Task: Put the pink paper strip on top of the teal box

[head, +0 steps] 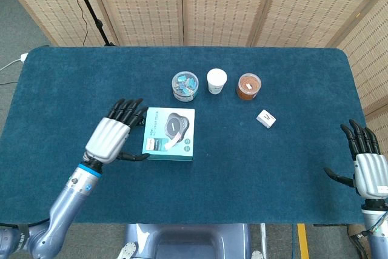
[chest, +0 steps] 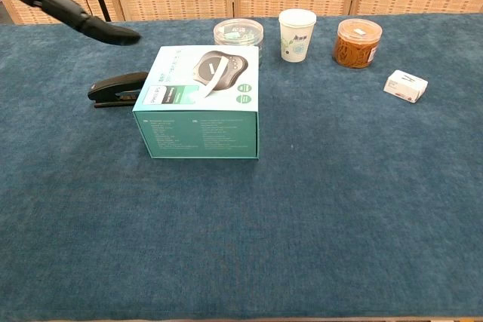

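Note:
The teal box (head: 170, 133) (chest: 200, 115) stands left of the table's middle. The pink paper strip (head: 174, 141) (chest: 210, 81) lies on its lid, running from the picture of the shaver toward the front edge. My left hand (head: 113, 136) hovers to the left of the box with its fingers spread and nothing in it; in the chest view only a fingertip (chest: 106, 32) of it shows at the top left. My right hand (head: 364, 164) hangs open over the table's right edge.
A black stapler (chest: 117, 88) lies just left of the box. Behind the box stand a clear tub of clips (head: 184, 85), a white paper cup (head: 216, 80) and a tub of rubber bands (head: 248, 85). A small white box (head: 265, 118) sits to the right.

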Controlling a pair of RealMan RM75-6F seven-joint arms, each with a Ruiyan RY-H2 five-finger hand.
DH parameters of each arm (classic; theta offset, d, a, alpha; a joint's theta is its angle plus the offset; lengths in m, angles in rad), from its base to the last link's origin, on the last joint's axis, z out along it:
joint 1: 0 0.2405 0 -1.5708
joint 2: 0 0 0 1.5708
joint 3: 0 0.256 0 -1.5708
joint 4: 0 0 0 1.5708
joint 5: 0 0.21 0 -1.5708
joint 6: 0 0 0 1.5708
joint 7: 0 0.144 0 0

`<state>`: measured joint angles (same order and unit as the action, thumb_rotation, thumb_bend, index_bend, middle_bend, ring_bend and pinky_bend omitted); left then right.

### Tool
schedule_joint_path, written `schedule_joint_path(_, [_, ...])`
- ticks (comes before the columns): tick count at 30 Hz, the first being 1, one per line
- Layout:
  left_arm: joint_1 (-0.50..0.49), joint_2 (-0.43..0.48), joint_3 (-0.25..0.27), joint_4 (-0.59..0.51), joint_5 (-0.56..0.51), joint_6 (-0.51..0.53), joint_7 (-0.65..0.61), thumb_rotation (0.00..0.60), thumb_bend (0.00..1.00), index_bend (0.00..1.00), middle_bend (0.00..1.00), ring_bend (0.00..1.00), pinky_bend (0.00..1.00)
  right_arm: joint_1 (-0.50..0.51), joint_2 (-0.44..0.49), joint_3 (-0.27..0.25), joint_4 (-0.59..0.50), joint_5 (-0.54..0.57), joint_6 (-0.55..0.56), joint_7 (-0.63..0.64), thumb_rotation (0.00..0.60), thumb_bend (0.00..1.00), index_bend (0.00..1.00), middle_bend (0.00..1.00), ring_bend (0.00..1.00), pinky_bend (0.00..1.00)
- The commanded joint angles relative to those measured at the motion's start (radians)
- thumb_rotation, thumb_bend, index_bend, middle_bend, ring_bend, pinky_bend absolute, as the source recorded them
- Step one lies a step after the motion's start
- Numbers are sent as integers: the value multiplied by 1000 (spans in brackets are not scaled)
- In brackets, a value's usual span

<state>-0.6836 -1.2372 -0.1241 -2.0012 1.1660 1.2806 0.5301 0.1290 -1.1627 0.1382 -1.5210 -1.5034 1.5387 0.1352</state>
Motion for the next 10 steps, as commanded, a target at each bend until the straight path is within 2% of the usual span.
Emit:
schedule_joint_path(1, [108,80,58,21,85,92,-103,511,0,0,0,0,0,0,-1,0,-5,-2,3,-10,600,0,15,0,0,0])
schedule_joint_path(4, [171,109,89,62,112,133,-182,597,0,0,0,0,0,1,-2,1,-9,-4,5,-23,600,0,4,0,0,0])
schedule_joint_path(10, [356,133,166,252,153,242,-457,600,0,0,0,0,0,-1,-9,-6,-16,-18,14,-65,600,0,0,0,0,0])
